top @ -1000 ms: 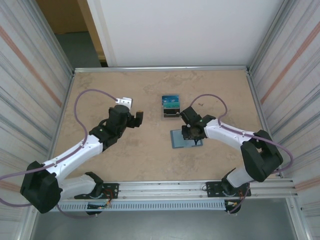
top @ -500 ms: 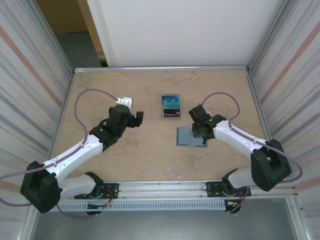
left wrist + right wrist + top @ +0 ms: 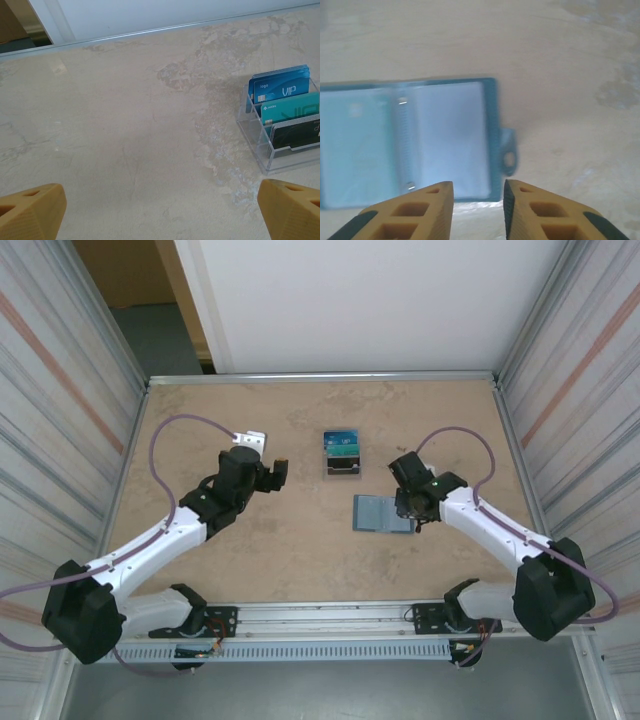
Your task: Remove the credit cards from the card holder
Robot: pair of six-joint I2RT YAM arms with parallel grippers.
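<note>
card holder [image 3: 445, 135] open flat, seemingly empty; right gripper [image 3: 478, 194] above

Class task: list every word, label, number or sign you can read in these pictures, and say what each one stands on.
"logo": small white word on the blue card in the clear stand.
"VIP": large white letters on the same blue card.
Too small or faint to read: a white label and pale letters on the teal card.
Unreadable: print on the dark card.
None legible on the blurred card holder.
</note>
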